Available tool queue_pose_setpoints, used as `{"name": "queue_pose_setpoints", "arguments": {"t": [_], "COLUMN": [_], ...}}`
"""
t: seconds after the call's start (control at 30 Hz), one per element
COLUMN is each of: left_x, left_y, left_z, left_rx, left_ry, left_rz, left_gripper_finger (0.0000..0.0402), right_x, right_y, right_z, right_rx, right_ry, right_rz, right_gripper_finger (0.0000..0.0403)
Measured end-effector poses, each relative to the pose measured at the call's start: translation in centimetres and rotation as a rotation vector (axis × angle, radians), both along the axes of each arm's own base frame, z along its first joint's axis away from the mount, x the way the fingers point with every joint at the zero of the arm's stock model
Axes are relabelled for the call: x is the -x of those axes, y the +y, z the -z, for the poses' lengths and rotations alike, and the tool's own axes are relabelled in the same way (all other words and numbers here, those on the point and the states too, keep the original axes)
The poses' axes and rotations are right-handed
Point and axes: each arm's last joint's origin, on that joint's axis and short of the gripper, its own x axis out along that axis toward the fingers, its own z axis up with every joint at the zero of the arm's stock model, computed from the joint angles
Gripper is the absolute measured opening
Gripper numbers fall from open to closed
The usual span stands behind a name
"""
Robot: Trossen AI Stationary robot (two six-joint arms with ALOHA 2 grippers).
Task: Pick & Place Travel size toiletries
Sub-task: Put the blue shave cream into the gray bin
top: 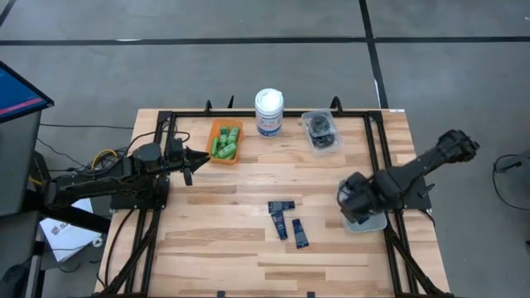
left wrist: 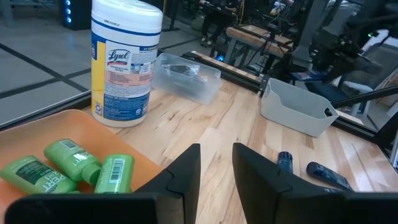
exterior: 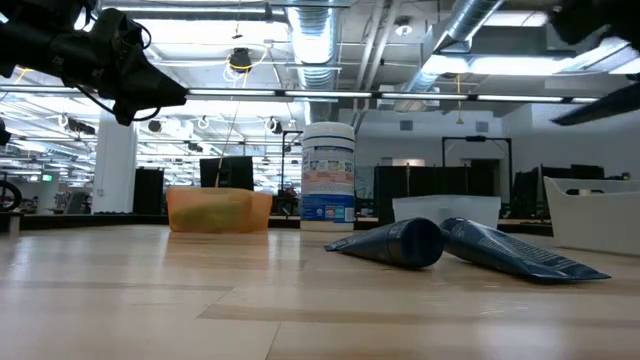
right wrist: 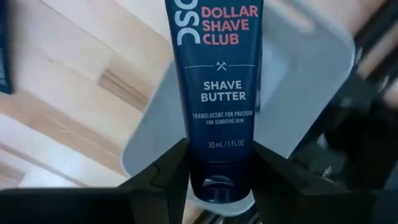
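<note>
While the right gripper (right wrist: 214, 180) hangs over the grey bin (right wrist: 311, 93) at the right side of the table, a navy Dollar Shave Club shave butter tube (right wrist: 214, 93) stands between its fingers (right wrist: 165, 174), cap end at the fingertips and crimped end pointing away from the wrist. The fingers flank the tube closely; they are still clamped on it. Most of the tube lies over the bin's floor, with the bin's near rim just beyond the left finger.

In the high view the same gripper (top: 358, 199) covers much of the bin (top: 364, 222). Three more navy tubes (top: 288, 222) lie on the wood well to this gripper's left, toward the table's middle.

The left gripper (left wrist: 214, 174) waits with its fingers a narrow gap apart and nothing between them, beside the orange bin (left wrist: 37, 134) holding green bottles (left wrist: 74, 165). Ahead of it stand a Lysol wipes canister (left wrist: 124, 59) and a clear bin (left wrist: 186, 74).

Judged step: depositing the tube. To do it well, the tube should sit wholly inside the rim before the fingers part, low enough that it drops flat and does not tip over the near edge. The fingers should part fully, then lift straight up, so the cap is not dragged out.
</note>
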Motion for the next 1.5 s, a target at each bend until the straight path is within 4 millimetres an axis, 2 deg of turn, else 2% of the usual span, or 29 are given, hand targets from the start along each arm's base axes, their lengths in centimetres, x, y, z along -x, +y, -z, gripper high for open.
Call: {"name": "queue_pose_setpoints", "arguments": {"t": [0.23, 0.5, 0.8, 0.93, 1.13, 1.3, 1.5], "left_x": [0.0, 0.0, 0.0, 0.0, 0.0, 0.0, 0.0], "left_y": [0.0, 0.0, 0.0, 0.0, 0.0, 0.0, 0.0], "left_z": [0.0, 0.0, 0.0, 0.0, 0.0, 0.0, 0.0], "left_rx": [-0.002, -0.002, -0.002, -0.002, -0.002, -0.004, -0.006], "left_ry": [0.001, 0.001, 0.002, 0.002, 0.002, 0.002, 0.003], "left_rz": [0.000, 0.000, 0.000, 0.000, 0.000, 0.001, 0.001], "left_gripper_finger": [0.0089, 0.0089, 0.0089, 0.0089, 0.0089, 0.0089, 0.0089], "right_x": [1.8, 1.6, 1.6, 1.6, 1.4, -0.6, -5.4], "right_y": [1.9, 2.5, 2.5, 2.5, 2.5, 2.1, 1.8], "right_z": [1.8, 3.7, 5.2, 5.2, 5.2, 5.0, 5.8], "right_rx": [0.003, -0.051, -0.057, -0.059, -0.077, -0.192, -0.308], "right_ry": [0.060, 0.020, 0.017, 0.019, 0.006, -0.129, -0.364], "right_rz": [0.169, 0.208, 0.218, 0.217, 0.208, 0.225, 0.183], "right_gripper_finger": [0.0131, 0.0145, 0.0142, 0.0162, 0.0213, 0.0241, 0.0224]}}
